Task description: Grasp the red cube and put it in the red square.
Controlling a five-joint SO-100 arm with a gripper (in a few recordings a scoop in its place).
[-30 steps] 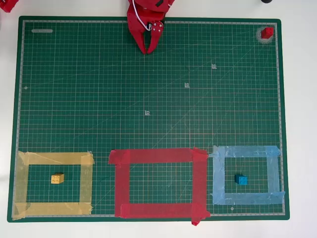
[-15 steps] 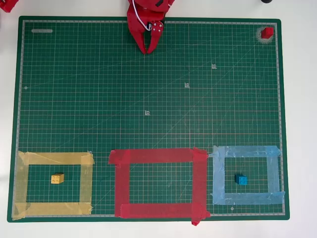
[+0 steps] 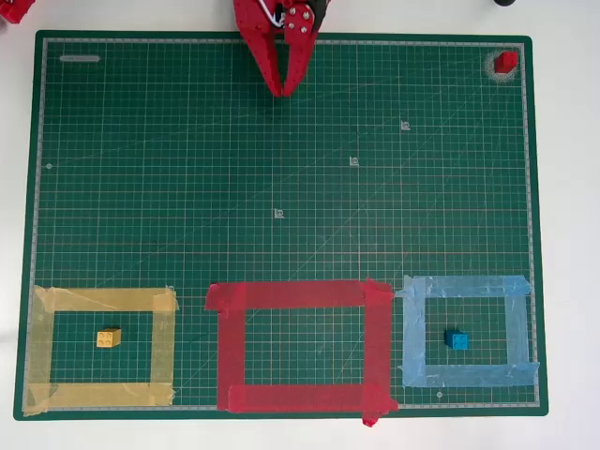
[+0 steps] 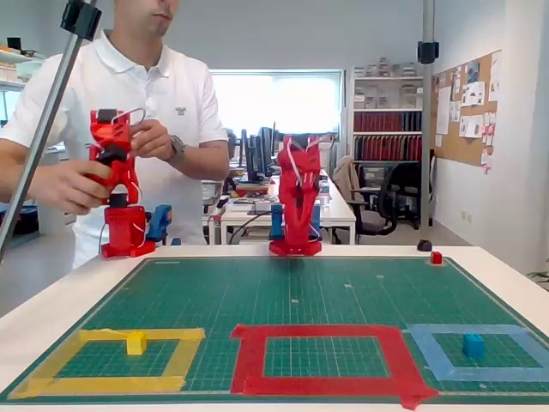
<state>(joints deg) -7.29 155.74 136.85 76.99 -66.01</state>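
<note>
So the overhead view gives you the whole layout of the green mat (image 3: 281, 187), and everything sort of hangs off the red square (image 3: 302, 346), which sits at the middle of the mat's bottom edge in that view. The red cube (image 3: 506, 62) is nowhere near it, way off in the top right corner of the mat, well apart from the square. To the left of the red square there's the yellow tape outline (image 3: 98, 347) with a yellow cube (image 3: 109, 337) inside it, and to the right the light blue tape outline (image 3: 469, 330) with a blue cube (image 3: 457, 340) inside. The gripper (image 3: 283, 91) is at the top edge of the mat, straight up from the red square, fingers pinched in to a narrow point with nothing between them. The fixed view looks across the mat from the red square's side, so you get the arm standing upright behind it with the gripper (image 4: 299, 245) pointing down, but from that angle I can't really tell how the jaws stand. It also shows a person (image 4: 129, 129) in a white polo behind the table and an office room with shelves, which the overhead crops out completely. The mat has a small label near its top left corner in the overhead view, too tiny to read. The arm's base is cut off at the top of the overhead view.
</note>
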